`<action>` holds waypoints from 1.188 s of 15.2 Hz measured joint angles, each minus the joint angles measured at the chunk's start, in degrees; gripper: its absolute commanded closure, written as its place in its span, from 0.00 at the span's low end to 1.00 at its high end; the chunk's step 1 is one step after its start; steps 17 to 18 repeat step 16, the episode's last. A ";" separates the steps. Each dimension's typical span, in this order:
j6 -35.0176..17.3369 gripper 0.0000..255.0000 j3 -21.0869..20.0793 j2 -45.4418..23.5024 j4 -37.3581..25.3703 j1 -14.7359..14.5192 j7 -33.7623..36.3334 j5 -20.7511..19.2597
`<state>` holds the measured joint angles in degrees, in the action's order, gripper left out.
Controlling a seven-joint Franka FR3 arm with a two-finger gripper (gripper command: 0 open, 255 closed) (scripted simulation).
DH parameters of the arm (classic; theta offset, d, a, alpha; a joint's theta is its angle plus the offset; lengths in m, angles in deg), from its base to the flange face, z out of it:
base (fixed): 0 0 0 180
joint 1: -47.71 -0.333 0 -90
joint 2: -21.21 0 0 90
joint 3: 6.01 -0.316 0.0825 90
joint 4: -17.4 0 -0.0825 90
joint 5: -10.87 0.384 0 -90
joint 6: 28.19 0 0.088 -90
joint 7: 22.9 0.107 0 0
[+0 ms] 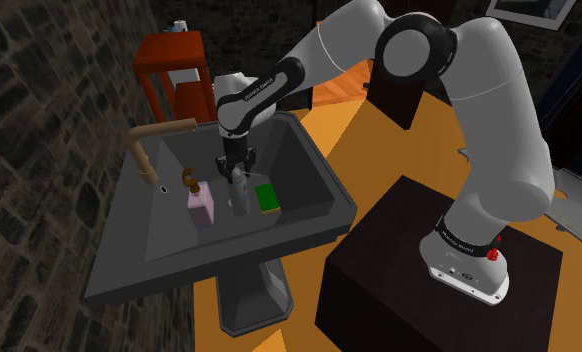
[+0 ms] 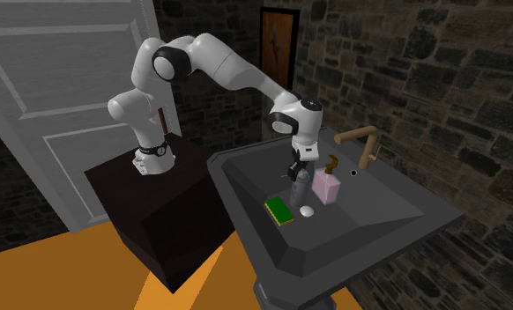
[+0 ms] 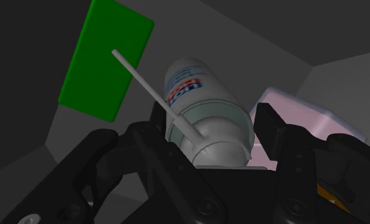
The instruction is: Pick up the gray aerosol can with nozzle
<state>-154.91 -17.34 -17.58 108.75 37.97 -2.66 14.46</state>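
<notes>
In the shoulder view the claw (image 1: pixel 235 172) points down into a dark sink (image 1: pixel 309 226). The gray aerosol can (image 1: pixel 239 193) stands directly under it, and a green sponge (image 1: pixel 267 197) lies just beside. In the second exterior view a pink bottle (image 2: pixel 325 187) stands near the claw. In the wrist view the claw is open around the can's top, both fingers (image 3: pixel 267 127) clear of its sides.

**Dim room, bright arm**

I'm working with a dim scene. The stone wall (image 1: pixel 39 90) sits close to darkness, while the white arm (image 1: pixel 499 120) and orange floor (image 1: pixel 379 130) are lit brightly. The sink (image 1: pixel 119 250) shades softly, with no hard shadows. At the wrist, the aerosol can (image 3: pixel 209 121) carries a pale sheen, and the green sponge (image 3: pixel 104 60) looks flat.
</notes>
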 measured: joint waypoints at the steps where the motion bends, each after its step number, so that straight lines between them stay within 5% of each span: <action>1: 0.31 1.00 -0.02 0.19 -0.01 0.01 0.02 0.02; 18: 8.03 1.00 -0.50 5.84 -2.10 0.49 0.71 0.51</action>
